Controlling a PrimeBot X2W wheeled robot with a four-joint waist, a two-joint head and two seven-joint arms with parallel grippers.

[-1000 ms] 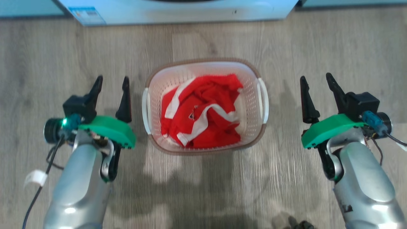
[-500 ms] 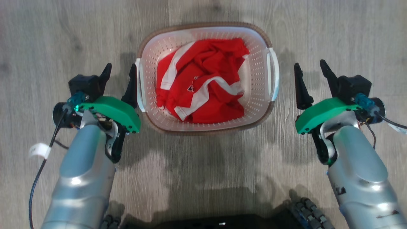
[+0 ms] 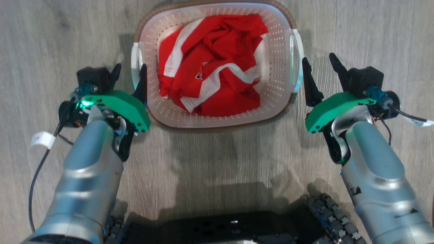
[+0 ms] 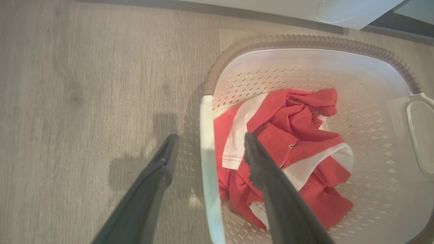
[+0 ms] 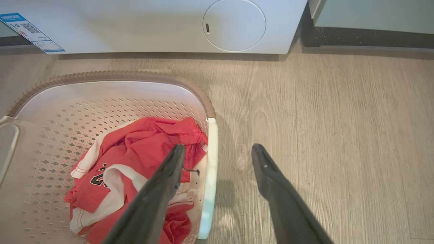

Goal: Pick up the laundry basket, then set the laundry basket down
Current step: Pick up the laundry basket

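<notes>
From the head view, the laundry basket [image 3: 217,124] sits on the wooden floor [image 3: 51,40] between the two arms, with a red-and-white garment [image 3: 210,67] bunched inside it. The left gripper [image 3: 131,67] has its fingers spread wide at the basket's left handle [image 3: 134,62]. The right gripper [image 3: 318,57], equally wide, is just beside the right handle [image 3: 299,61]. Nothing is held, and whether either gripper touches its handle cannot be told.

In the left wrist view, the white handle bar runs between the fingers, the outer one over the floor and the inner one over the garment. The fingers should probably drop below the bar before closing, and the inner one should stay clear of the cloth.

In the right wrist view, the other bar likewise lies between the fingers, with a washing machine [image 5: 152,27] beyond. Closing both grippers together at matching height should keep the basket level when it is lifted.
</notes>
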